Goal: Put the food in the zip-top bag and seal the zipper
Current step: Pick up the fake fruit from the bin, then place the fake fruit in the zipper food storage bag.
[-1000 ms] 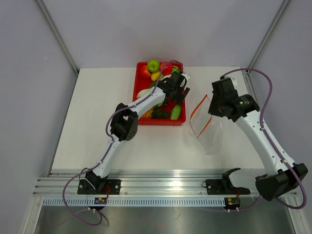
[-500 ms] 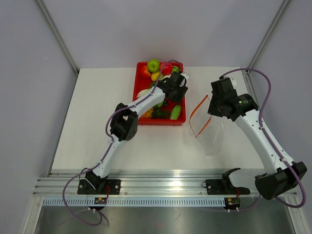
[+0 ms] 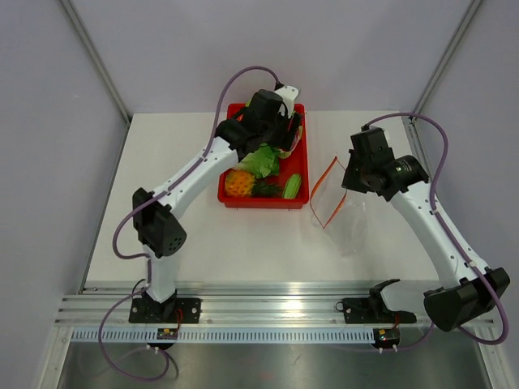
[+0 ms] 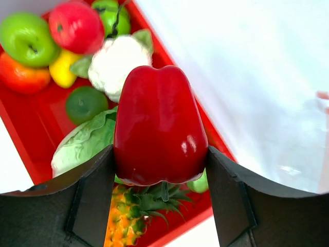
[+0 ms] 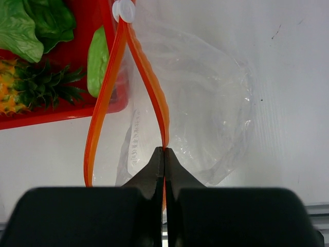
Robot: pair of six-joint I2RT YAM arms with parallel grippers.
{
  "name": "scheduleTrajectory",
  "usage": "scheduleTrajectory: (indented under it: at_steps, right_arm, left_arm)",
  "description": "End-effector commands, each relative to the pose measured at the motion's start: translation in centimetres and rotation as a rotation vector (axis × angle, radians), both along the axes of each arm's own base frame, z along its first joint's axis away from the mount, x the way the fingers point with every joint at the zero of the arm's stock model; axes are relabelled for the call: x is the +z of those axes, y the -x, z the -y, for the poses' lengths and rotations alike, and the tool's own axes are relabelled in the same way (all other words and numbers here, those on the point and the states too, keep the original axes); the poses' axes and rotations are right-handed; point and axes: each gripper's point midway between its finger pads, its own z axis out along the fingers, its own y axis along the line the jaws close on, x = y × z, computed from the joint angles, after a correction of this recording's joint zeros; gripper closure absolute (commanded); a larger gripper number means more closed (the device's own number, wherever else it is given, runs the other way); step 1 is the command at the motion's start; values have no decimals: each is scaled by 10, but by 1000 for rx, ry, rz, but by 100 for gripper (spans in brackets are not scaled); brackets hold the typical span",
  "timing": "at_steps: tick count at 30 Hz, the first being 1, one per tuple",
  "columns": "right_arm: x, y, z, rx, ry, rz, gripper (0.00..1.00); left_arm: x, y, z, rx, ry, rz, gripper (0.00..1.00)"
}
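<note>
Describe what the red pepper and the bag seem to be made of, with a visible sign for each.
Pepper: probably moulded plastic, glossy; sharp highlights on a smooth skin.
Bag: thin clear plastic film, shiny; it crinkles and the table shows through.

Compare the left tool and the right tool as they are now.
The left tool has its jaws spread wide around a red pepper; the right tool is pinched fully shut on the thin orange zipper of the bag. The left tool is above the red tray; the right tool is off to the tray's side, holding the bag's mouth open. Both are gripping something.
</note>
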Motion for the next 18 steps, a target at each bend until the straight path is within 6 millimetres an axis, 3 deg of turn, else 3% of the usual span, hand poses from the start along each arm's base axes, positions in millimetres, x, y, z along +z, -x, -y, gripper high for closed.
scheduleTrajectory:
  at_steps: [1,7,12,18]
  right_arm:
    - [5,-10,-11,13,-43,32,100]
    - [12,-16,-22,28,-96,58,100]
    - [14,-23,-30,42,-122,63,100]
    - [17,-28,-37,47,-153,76,100]
  left_arm:
    - [32,29,8,-93,115,-15,96]
    - [74,88,20,-277,315,-96,97]
    - [75,133,32,-421,456,-214,98]
    - [73,162,43,-518,557,-339,100]
